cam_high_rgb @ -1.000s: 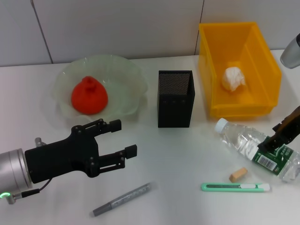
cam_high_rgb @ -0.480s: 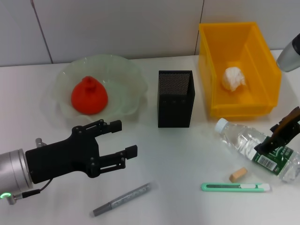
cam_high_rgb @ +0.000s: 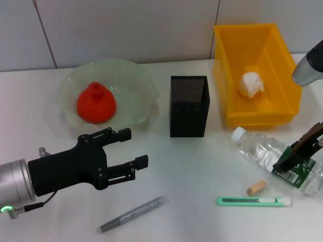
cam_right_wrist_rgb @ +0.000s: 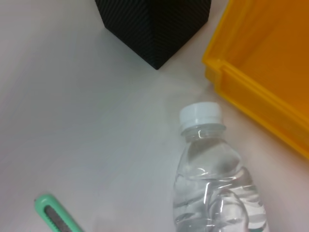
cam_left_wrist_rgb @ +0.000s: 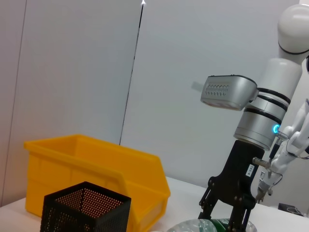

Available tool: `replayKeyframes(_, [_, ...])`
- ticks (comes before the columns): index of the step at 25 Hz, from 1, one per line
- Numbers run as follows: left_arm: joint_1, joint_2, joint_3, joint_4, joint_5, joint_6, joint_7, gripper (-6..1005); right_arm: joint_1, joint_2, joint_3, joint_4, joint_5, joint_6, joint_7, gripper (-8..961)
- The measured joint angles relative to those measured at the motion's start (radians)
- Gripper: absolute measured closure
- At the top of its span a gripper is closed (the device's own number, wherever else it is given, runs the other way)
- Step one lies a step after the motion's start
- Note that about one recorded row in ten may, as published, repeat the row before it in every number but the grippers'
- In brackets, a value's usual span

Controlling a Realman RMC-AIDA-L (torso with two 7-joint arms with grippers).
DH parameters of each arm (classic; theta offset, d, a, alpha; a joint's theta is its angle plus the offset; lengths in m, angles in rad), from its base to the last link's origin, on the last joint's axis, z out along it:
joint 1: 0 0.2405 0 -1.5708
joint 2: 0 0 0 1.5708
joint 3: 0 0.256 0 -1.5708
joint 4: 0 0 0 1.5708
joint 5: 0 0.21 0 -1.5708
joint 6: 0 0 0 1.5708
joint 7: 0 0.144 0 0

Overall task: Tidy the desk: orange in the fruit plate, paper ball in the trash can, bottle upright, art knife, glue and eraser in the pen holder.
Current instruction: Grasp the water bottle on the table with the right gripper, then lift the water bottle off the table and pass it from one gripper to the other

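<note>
At lower left, the left hand [cam_high_rgb: 128,148] is held open and empty above the worktop [cam_high_rgb: 192,166]. At right, the lying bottle [cam_high_rgb: 275,159] is straddled by the right hand [cam_high_rgb: 298,156], not gripped.

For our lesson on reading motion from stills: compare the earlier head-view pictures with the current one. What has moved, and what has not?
The right end effector has come down slightly toward the lying bottle, over its green label. It is not gripping the bottle. The bottle itself has not visibly shifted. The left end effector hangs open in the same place. The orange, paper ball, eraser and knife are unchanged.
</note>
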Motion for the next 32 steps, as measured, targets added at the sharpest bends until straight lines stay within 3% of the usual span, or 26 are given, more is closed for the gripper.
replayKeyframes(11, [-0.003, 0.000, 0.000, 0.000, 0.000, -0.001, 0.001, 208, 0.020, 0.013, -0.007, -0.058, -0.008, 0.038, 0.001, 151])
replayKeyframes(32, [-0.003, 0.002, 0.000, 0.000, 0.000, 0.005, 0.002, 208, 0.020, 0.013, -0.080, -0.099, -0.017, 0.088, 0.049, 164])
